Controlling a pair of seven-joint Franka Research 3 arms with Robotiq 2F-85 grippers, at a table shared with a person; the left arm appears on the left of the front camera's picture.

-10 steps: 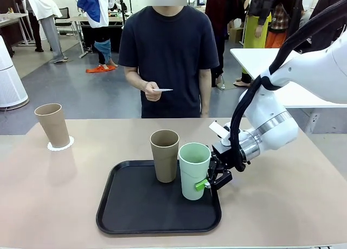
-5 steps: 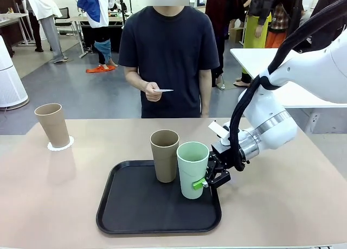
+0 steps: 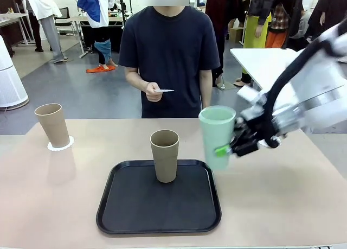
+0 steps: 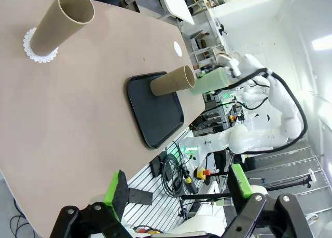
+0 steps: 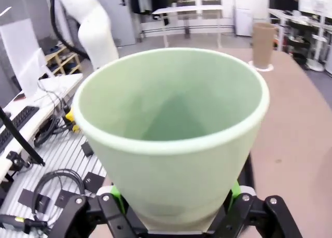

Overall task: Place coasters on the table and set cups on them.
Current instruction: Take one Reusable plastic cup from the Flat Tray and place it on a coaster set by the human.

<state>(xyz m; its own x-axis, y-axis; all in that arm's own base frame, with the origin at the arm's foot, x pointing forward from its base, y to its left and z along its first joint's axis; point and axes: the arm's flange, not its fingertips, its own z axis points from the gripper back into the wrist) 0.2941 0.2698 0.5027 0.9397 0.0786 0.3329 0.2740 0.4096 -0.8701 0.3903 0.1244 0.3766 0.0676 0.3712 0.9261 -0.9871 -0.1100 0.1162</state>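
**Mint cup lifted clear of the tray**

The left claw point(image 4: 177, 182) gapes empty. The right claw point(image 3: 227, 149), clamped on the mint cup point(image 3: 217, 135), has raised it over the black tray's point(image 3: 157, 228) right edge, leaving one tan cup point(image 3: 164, 154) aboard. At the surface's point(image 3: 282, 195) far-left corner another tan cup point(image 3: 52, 124) tops its coaster point(image 3: 59, 146). The person's hand point(image 3: 152, 90) holds a spare coaster point(image 3: 163, 90).

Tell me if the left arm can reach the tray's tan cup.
Probably yes: the left gripper is open, bare table lies before that tan cup, and the right gripper holds the mint green cup aside.
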